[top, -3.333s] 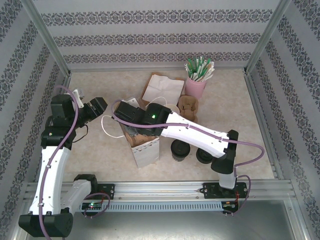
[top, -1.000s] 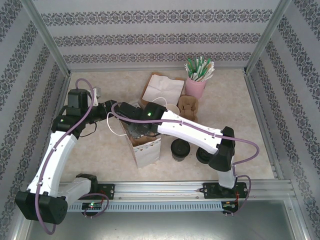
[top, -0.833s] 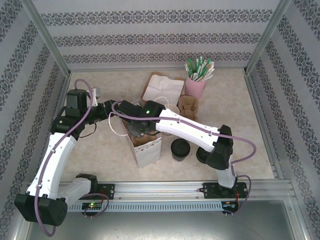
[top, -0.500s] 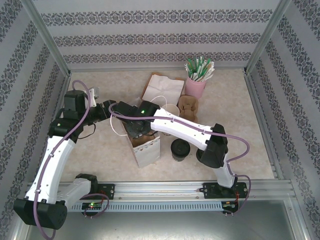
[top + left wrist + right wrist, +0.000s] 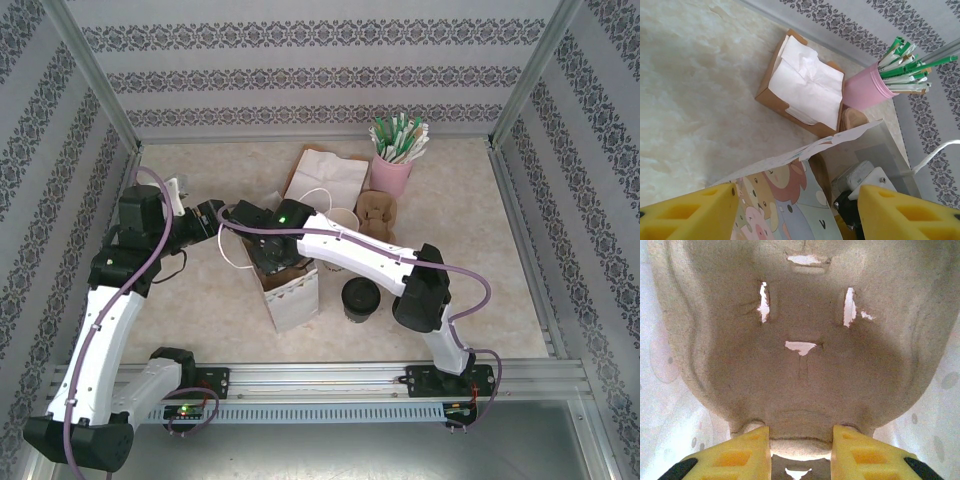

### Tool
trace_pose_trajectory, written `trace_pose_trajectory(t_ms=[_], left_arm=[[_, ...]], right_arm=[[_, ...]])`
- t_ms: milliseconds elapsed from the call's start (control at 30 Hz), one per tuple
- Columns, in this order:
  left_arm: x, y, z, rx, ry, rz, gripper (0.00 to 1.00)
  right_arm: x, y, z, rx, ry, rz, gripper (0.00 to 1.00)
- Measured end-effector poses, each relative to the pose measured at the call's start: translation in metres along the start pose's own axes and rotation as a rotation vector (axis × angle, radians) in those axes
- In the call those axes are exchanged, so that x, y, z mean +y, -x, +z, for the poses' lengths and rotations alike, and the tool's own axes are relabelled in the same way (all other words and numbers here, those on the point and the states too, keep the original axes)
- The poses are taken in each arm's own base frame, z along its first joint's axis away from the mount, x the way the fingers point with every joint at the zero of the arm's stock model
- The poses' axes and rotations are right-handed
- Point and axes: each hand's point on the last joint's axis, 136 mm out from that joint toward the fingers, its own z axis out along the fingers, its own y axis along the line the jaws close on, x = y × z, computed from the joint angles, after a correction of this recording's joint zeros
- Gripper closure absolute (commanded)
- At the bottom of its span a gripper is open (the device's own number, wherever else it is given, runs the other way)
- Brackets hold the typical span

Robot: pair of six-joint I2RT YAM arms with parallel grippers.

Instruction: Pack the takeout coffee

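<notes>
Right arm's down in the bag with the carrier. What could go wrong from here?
The right gripper pinches the pulp carrier only by its near edge, so it might tilt or snag inside the paper bag.
The left gripper stands open at the bag's rim, not clamped; the bag may tip.
The right arm runs close by the takeout coffee; withdrawing could knock it.
</notes>
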Motion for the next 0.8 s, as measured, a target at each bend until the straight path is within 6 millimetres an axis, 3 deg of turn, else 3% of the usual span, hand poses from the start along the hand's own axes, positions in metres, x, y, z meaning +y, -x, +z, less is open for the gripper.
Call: trace_pose_trajectory(t_ms=[800], left_arm=[[0.005, 0.016, -0.026, -0.135, 0.061, 0.005, 0.38]], right_arm=[[-0.004, -0.008, 0.037, 0.071, 0.001, 0.043, 0.68]])
